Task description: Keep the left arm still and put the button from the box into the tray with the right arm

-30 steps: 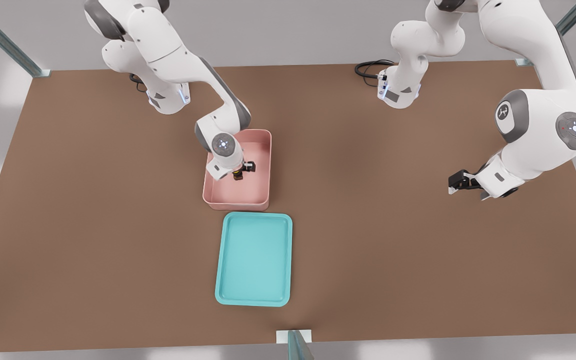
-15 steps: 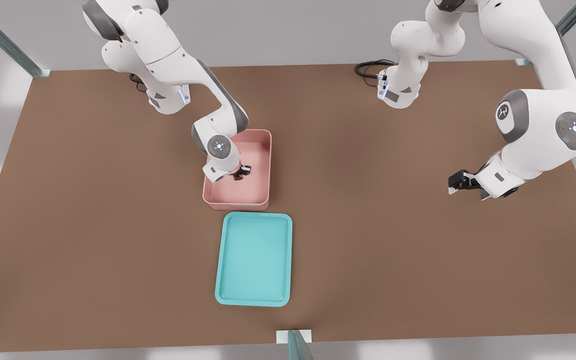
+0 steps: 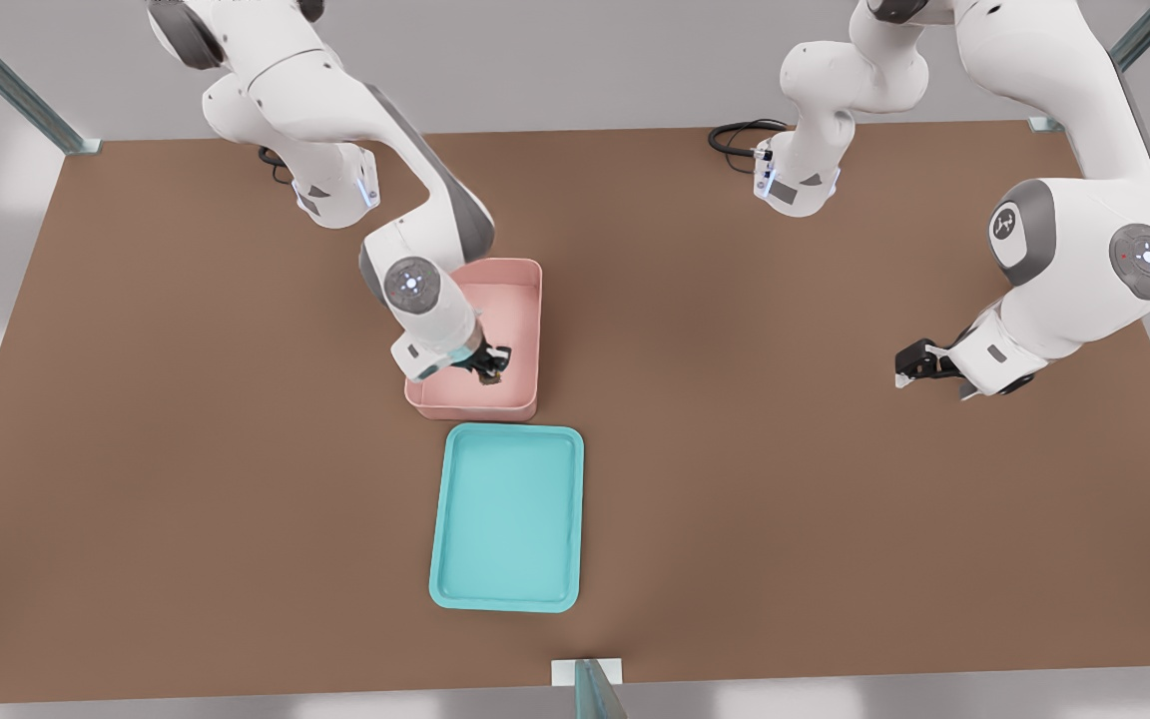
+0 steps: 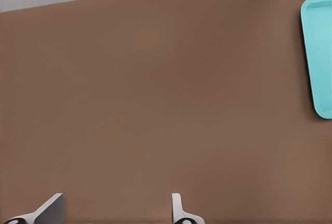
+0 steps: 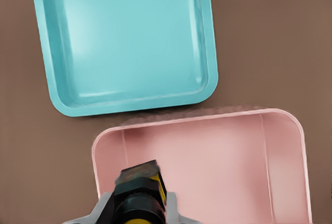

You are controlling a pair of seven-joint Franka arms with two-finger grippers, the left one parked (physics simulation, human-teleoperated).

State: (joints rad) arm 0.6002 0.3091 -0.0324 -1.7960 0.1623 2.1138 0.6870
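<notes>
One step is done: my gripper [image 3: 488, 365] is clamped on the tiny yellow-capped, dark-based button [image 5: 139, 195], held above the pale pink plastic box [image 3: 525, 300]. Carrying it to the shallow turquoise tray [image 3: 507, 599] just beyond the box's near wall remains.

White jointed right arm [image 3: 335, 90], grey joint caps, lit round wrist disc, black end effector [image 3: 488, 365]

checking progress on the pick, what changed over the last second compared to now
The gripper, shut on the button, has moved from the middle of the box toward its wall nearest the tray, apparently rising. It closed on the button in that time. Box and tray stayed put; the tray holds nothing yet.
</notes>
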